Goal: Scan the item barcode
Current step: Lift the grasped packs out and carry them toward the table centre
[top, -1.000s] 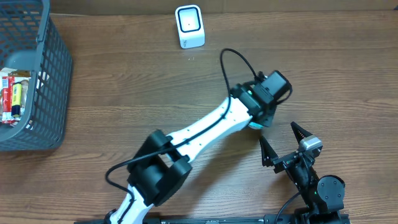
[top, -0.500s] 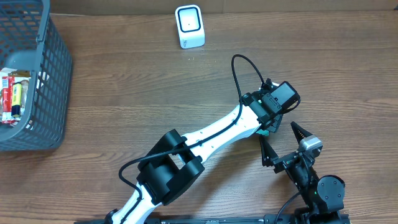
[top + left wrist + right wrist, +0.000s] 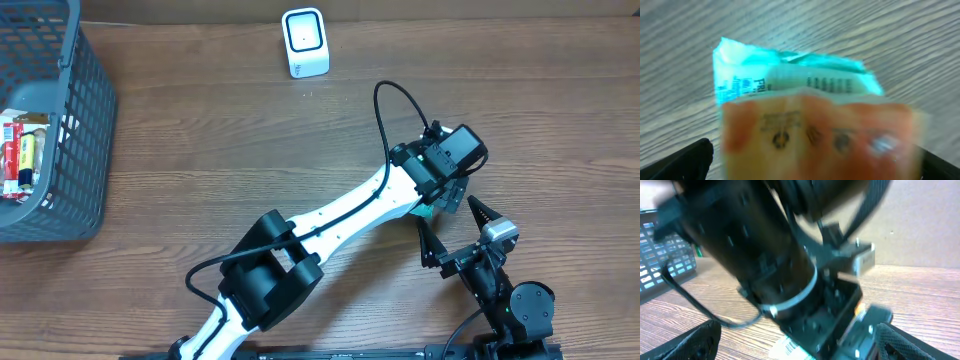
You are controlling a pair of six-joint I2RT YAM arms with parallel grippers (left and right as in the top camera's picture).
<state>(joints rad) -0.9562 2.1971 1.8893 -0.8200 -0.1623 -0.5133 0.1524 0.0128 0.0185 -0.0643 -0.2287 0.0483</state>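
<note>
Print on the packet (image 3: 795,85) is too blurred to read.

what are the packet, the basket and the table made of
Packet: seems to be thin plastic film, glossy, with teal and orange print and a wrinkled sealed edge; the view is blurred.
Basket: probably moulded plastic, matte grey, with open grid walls.
Table: wood or wood-look laminate, brown with grain lines and a low sheen.
</note>
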